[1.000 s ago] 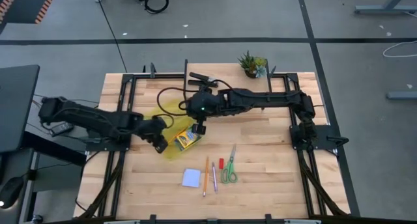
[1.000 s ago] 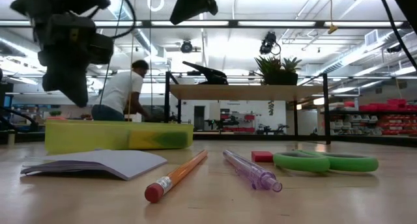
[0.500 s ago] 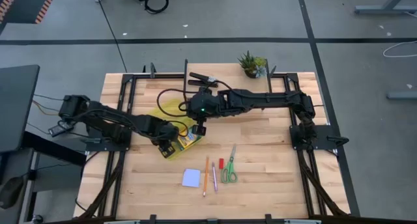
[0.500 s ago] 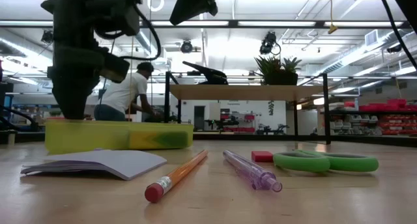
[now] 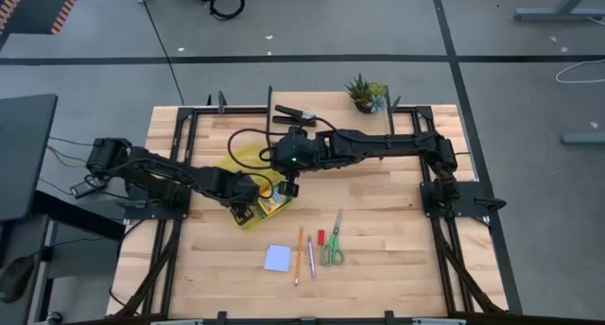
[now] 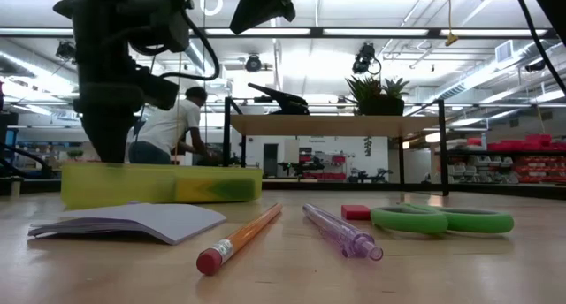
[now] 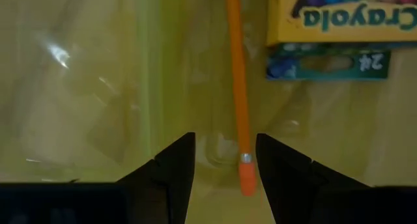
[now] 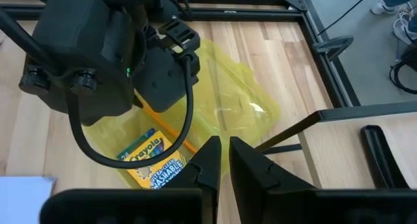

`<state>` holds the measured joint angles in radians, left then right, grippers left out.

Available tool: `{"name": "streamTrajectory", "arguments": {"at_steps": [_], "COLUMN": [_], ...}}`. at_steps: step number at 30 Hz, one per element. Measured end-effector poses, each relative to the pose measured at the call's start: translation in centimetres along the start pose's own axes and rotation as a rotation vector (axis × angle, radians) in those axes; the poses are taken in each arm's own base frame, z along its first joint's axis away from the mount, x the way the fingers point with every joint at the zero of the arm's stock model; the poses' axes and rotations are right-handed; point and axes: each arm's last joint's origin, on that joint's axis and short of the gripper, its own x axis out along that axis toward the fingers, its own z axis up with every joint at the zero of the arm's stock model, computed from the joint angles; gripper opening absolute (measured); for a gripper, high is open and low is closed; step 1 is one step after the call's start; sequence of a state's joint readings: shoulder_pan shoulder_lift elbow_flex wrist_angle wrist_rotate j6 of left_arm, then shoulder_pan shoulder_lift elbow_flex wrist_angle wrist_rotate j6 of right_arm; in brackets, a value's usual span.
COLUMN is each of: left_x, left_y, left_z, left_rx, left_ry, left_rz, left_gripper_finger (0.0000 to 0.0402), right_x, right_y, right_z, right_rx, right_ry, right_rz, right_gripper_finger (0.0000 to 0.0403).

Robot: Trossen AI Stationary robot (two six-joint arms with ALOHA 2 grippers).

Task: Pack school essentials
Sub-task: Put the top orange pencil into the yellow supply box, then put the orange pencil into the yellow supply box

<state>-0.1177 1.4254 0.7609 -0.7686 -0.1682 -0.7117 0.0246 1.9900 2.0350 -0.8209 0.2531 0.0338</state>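
Note:
A yellow see-through pouch (image 5: 234,162) lies flat on the table. Inside it are the crayon box (image 7: 345,22) and an orange pencil (image 7: 236,74). My left gripper (image 7: 225,162) is open and low over the pouch (image 6: 133,185), its fingers standing either side of the pencil's eraser end (image 7: 246,178). My right gripper (image 8: 223,152) is shut and hovers high above the pouch's right side (image 5: 288,186). On the near half of the table lie the blue notepad (image 5: 277,258), a second pencil (image 5: 299,254), the pink pen (image 5: 310,257), the red eraser (image 5: 320,237) and the green scissors (image 5: 333,245).
The potted plant (image 5: 364,92) and the black stapler (image 5: 293,112) stand at the table's far edge. A black metal frame (image 5: 189,136) runs along the table's sides. In the low view a person (image 6: 168,127) shows in the room beyond.
My left gripper has moved toward the table's right and come down onto the pouch, beside the crayon box. It has kept moving slowly for the last half second.

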Motion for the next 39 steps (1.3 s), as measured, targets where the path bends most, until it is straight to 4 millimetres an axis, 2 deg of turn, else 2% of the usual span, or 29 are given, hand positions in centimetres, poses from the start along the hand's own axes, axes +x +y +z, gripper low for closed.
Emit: {"name": "streamTrajectory", "arguments": {"at_steps": [8, 14, 16, 21, 26, 31, 39], "left_x": [-0.2, -2.3, -2.9, -4.0, -4.8, -5.0, -5.3], "left_y": [-0.1, -1.2, -1.6, -1.8, -2.5, -3.2, -3.9], "left_z": [0.2, 1.1, 1.6, 1.4, 1.0, 0.9, 0.8], "left_rx": [0.021, 0.083, 0.088, 0.099, 0.132, 0.136, 0.100], "left_ry": [-0.028, -0.112, -0.148, -0.185, -0.207, -0.204, -0.185], "left_rz": [0.010, -0.088, -0.116, -0.168, -0.245, -0.330, -0.413], "left_gripper_finger": [0.0172, 0.0171, 0.0170, 0.0154, 0.0131, 0.0113, 0.0098], "right_x": [0.0, 0.0, 0.0, -0.3, -1.2, -2.6, -3.8], "right_y": [0.0, 0.0, 0.0, -0.1, -0.3, -0.7, -1.3], "right_z": [0.0, -0.1, -0.6, -2.1, -2.9, -2.7, -2.6], "right_rx": [0.000, -0.006, -0.020, -0.042, -0.070, -0.066, -0.064], "right_ry": [0.000, 0.013, 0.057, 0.215, 0.303, 0.282, 0.275], "right_rz": [0.000, 0.000, -0.002, -0.008, -0.034, -0.053, -0.131], "right_gripper_finger": [0.0039, 0.0039, 0.0039, 0.0039, 0.0039, 0.0039, 0.0039]}}
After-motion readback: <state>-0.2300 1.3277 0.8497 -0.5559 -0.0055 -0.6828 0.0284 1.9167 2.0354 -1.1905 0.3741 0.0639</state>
